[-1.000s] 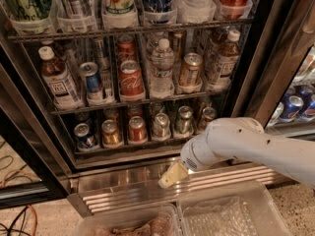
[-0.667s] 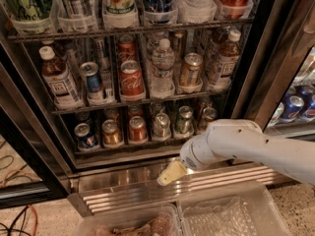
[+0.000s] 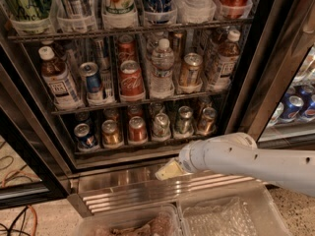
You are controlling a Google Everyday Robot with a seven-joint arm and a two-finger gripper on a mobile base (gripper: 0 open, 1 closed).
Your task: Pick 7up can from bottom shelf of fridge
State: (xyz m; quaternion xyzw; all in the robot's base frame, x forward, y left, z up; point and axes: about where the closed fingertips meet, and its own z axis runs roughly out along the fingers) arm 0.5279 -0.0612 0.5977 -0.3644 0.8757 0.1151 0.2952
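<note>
Dark wire racks fill the fridge [image 3: 246, 90], a drinks cooler with a ribbed steel base [image 3: 128, 193]. Its bottom shelf [image 3: 123, 148] carries six short cans in a row along the front edge. The 7up can [image 3: 161, 125] stands upright fourth from the shelf's left edge, close between a red can [image 3: 137, 130] and a darker green can [image 3: 183, 120]. The hand [image 3: 169, 170] hangs below the shelf's front edge, in front of the steel base and roughly under the 7up can, apart from every can. Nothing shows in it, and whether it is released or clenched cannot be told. The white arm [image 3: 241, 157] comes in from the right. By the look of it the task is barely begun: the can sits untouched in its row, so the rise to shelf height, the reach in, the grasp and the pull-out all seem left to do. The tight neighbours on both sides are the likeliest trouble, since either could be knocked. More cans stand behind the front row, and the rack above, with its water bottle [image 3: 162, 69] and cola can [image 3: 131, 78], leaves little room overhead. Two clear bins [image 3: 224, 215] lie beneath the arm, blue cans [image 3: 294, 105] sit in a second cooler to the right, and cables [image 3: 19, 181] trail on the floor at left.
</note>
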